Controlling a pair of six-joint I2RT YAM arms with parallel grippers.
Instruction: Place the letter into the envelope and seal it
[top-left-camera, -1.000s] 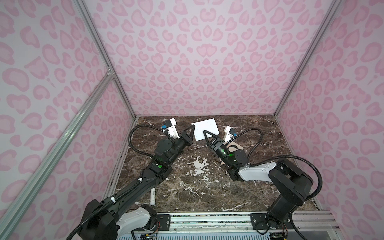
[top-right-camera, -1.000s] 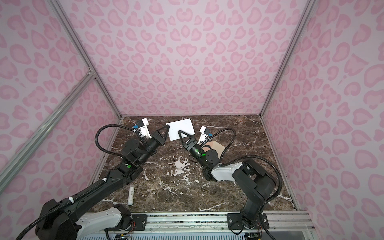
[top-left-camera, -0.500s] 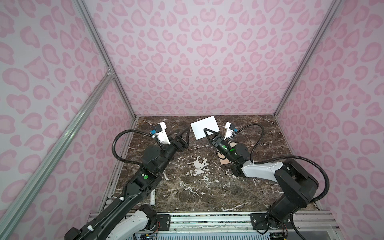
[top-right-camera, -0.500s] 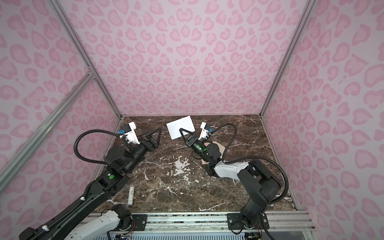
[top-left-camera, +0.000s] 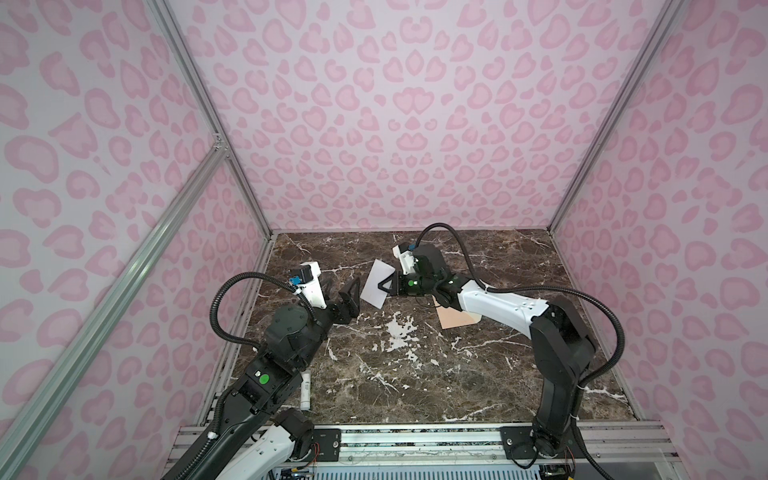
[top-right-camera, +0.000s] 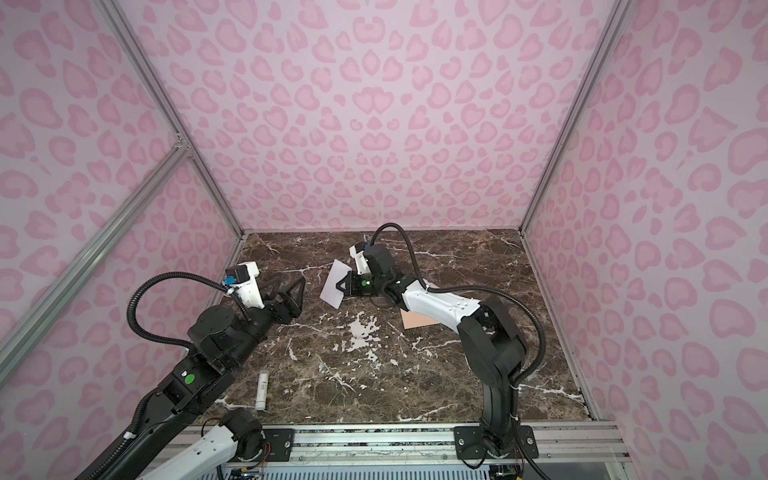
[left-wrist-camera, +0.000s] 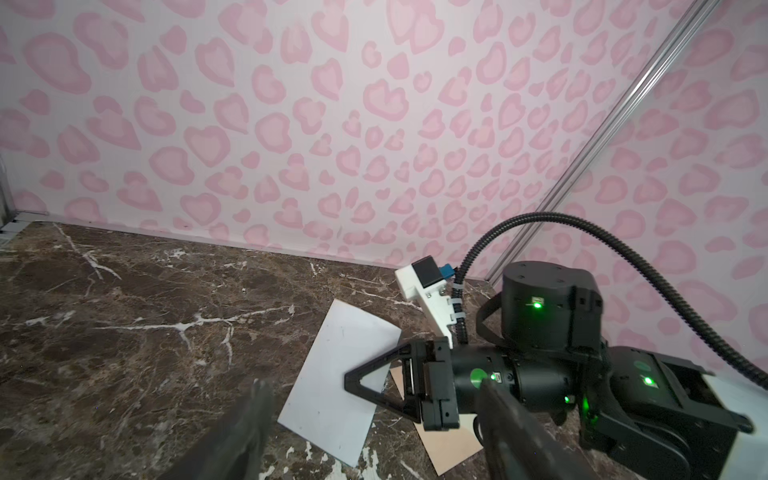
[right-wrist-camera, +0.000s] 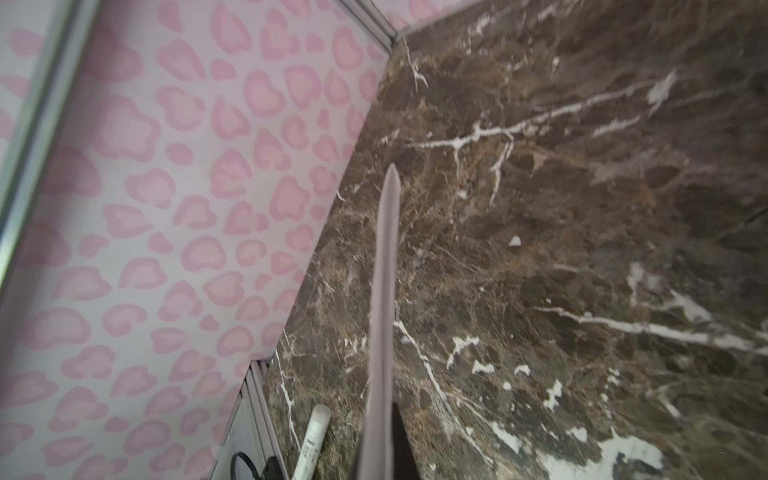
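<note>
The letter (top-left-camera: 376, 284) (top-right-camera: 334, 284) is a white card held off the marble table, tilted, with my right gripper (top-left-camera: 384, 286) (top-right-camera: 341, 286) shut on its right edge. It shows broad-side in the left wrist view (left-wrist-camera: 336, 374) and as a thin edge-on strip in the right wrist view (right-wrist-camera: 384, 291). The peach envelope (top-left-camera: 455, 320) (top-right-camera: 415, 321) (left-wrist-camera: 453, 449) lies flat under the right arm, partly hidden. My left gripper (top-left-camera: 340, 289) (top-right-camera: 286, 285) stands open just left of the letter, apart from it, holding nothing.
A white glue stick (top-left-camera: 305, 390) (top-right-camera: 262, 390) (right-wrist-camera: 313, 440) lies near the front left edge beside the left arm. Pink patterned walls close the table (top-left-camera: 415, 374) on three sides; a metal rail (top-left-camera: 415, 436) runs along the front.
My left gripper has opened, let go of the letter and drawn back to the left. The right gripper keeps the letter alone and has swung it lower and leftward.
</note>
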